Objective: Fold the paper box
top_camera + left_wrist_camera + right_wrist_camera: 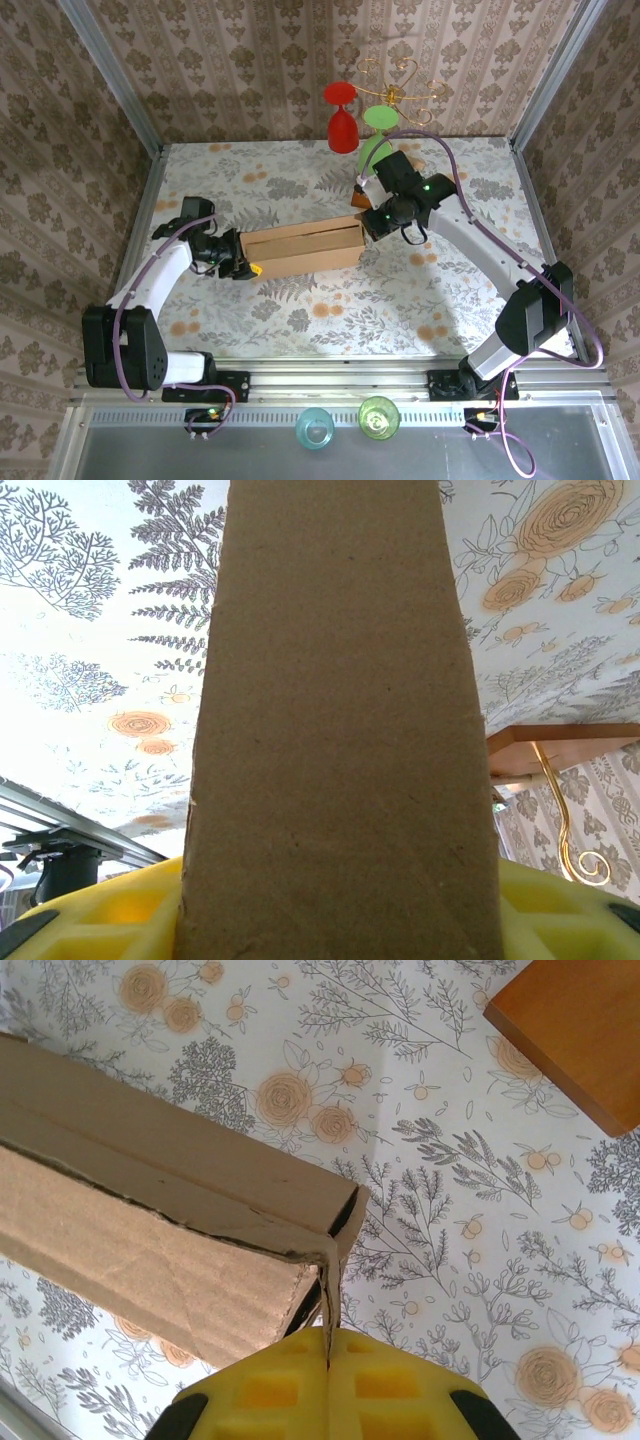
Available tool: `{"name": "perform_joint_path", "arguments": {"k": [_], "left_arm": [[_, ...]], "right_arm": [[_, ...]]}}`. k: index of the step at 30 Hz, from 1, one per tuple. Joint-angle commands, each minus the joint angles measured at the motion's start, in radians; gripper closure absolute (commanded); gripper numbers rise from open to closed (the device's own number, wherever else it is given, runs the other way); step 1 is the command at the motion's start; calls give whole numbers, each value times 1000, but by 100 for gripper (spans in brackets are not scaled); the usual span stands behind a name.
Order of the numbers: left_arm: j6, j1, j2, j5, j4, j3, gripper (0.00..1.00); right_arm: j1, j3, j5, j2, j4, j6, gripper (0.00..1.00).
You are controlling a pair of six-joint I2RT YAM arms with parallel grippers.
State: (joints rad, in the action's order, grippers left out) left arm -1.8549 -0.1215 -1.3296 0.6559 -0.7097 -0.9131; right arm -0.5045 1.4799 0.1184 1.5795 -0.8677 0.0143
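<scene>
The paper box (300,248) is a long brown cardboard body lying across the middle of the table, partly folded with a seam along its top. My left gripper (243,268) holds its left end. In the left wrist view the paper box (335,730) sits between the yellow fingers (100,920), touching both. My right gripper (368,222) is at the right end. In the right wrist view the right gripper (328,1345) is pinched shut on a thin end flap of the paper box (170,1210), whose corner gapes slightly.
A gold glass stand at the back holds a red glass (342,125) and a green glass (378,118). Its wooden base (580,1030) lies close behind the right gripper. Two small cups (315,428) stand on the near ledge. Wallpapered walls close in the table.
</scene>
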Motion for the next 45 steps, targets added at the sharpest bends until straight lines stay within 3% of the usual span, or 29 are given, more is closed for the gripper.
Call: {"name": "perform_joint_path", "arguments": {"k": [1, 17, 34, 38, 42, 45], "left_arm": [[-40, 10, -9, -109, -32, 32, 63], [-84, 15, -26, -119, 4, 57, 65], [-64, 38, -34, -112, 14, 57, 64], [-40, 45, -37, -108, 35, 47, 57], [35, 63, -28, -117, 45, 24, 39], [117, 77, -10, -114, 60, 12, 31]], "right_arm": [[-13, 19, -46, -6, -8, 124, 100], [-71, -28, -105, -5, 47, 322, 100], [-117, -160, -210, -18, 151, 376, 100], [-126, -170, -242, -19, 156, 376, 100], [-126, -149, -265, -8, 135, 379, 100], [-126, -117, -274, 13, 110, 384, 100]]}}
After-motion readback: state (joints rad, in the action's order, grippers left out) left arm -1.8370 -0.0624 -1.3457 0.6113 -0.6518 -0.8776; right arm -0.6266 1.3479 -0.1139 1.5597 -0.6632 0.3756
